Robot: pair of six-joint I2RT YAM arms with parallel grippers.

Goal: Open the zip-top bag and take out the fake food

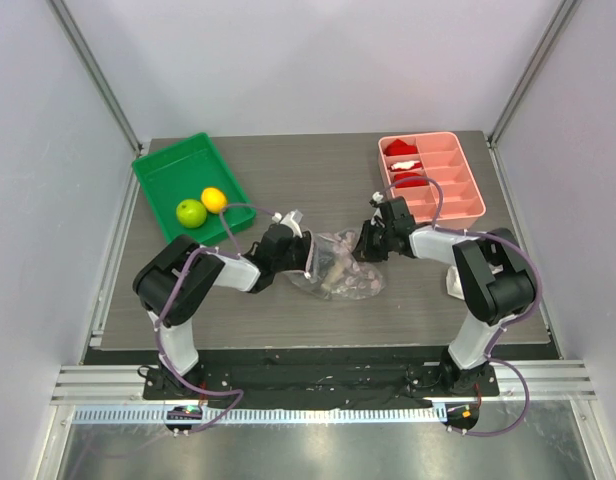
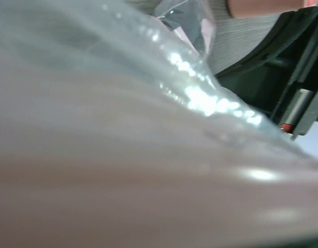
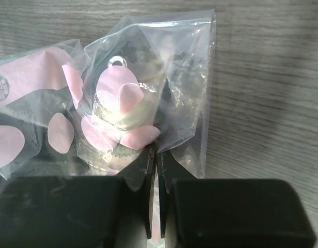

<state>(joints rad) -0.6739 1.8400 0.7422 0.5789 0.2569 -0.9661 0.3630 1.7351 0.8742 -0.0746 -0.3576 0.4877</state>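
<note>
Bright, even and diffuse from overhead in the top view, with only faint soft shadows on the table [image 1: 288, 170]; sharp throughout, lines slightly bowed at the edges. Nearly all blur in the left wrist view, zip-top bag [image 2: 148, 129] against the lens, white glare specks right of centre. Crisp on film and woodgrain in the right wrist view, soft on the near right gripper [image 3: 155, 170].

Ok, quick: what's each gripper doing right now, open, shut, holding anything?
Left gripper: at the bag, jaws hidden by plastic; cannot be told.
Right gripper: jaws shut on the bag's edge.
</note>
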